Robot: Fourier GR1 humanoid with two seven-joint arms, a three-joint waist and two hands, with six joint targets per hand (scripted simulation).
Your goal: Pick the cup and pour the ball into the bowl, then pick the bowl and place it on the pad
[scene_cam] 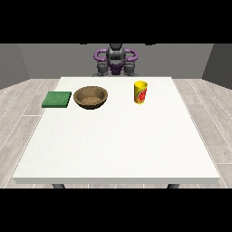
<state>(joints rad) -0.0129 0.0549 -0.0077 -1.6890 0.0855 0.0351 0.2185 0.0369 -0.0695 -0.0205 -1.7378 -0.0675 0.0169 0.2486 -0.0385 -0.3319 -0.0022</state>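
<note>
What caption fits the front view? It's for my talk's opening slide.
Robot behind a white table with a green pad, brown bowl and upright yellow cup set in a row.

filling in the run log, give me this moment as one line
stage: not started | yellow cup with red label: upright, untouched | brown wooden bowl: beside green square pad, apart | hands: not visible

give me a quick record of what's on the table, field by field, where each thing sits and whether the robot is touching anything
cup: yellow cup, upright, at the view's right
bowl: brown bowl, near the middle, left of the cup
pad: green pad, flat, just left of the bowl, apart from it
ball: not visible
table: white table
robot: behind the table's far edge, touching nothing on it
hands: not in view
</note>
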